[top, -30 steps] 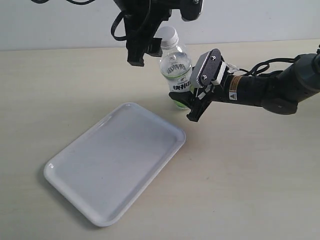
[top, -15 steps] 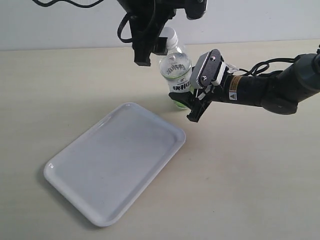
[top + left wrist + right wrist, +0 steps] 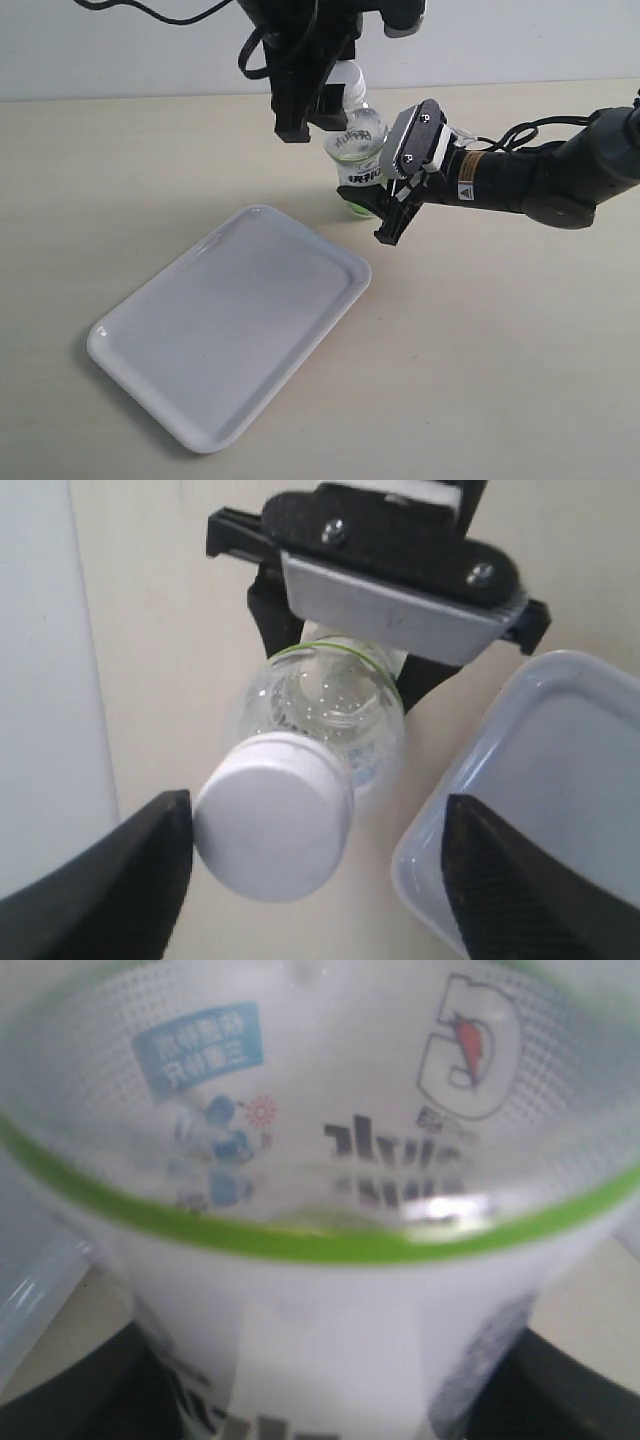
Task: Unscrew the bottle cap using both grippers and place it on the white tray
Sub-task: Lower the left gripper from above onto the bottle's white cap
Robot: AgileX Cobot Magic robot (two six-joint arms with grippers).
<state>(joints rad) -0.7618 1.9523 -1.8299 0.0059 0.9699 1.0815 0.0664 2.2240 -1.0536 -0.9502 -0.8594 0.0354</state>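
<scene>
Right gripper (image 3: 372,212) pinches bottle (image 3: 358,140) low so it cannot spin. Left gripper (image 3: 320,875) spread wide around bottle cap (image 3: 272,815), ready to twist. White tray (image 3: 230,340) at seven o'clock of bottle.

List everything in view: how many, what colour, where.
bottle: one, clear with white-and-green label, standing by the tray's far corner
bottle cap: one, white, on the bottle's neck
white tray: one, white, flat on the table
table: one, beige, under everything
left claw: one, black, open around the cap
right claw: one, black with grey-white block, gripping the bottle's lower body
</scene>
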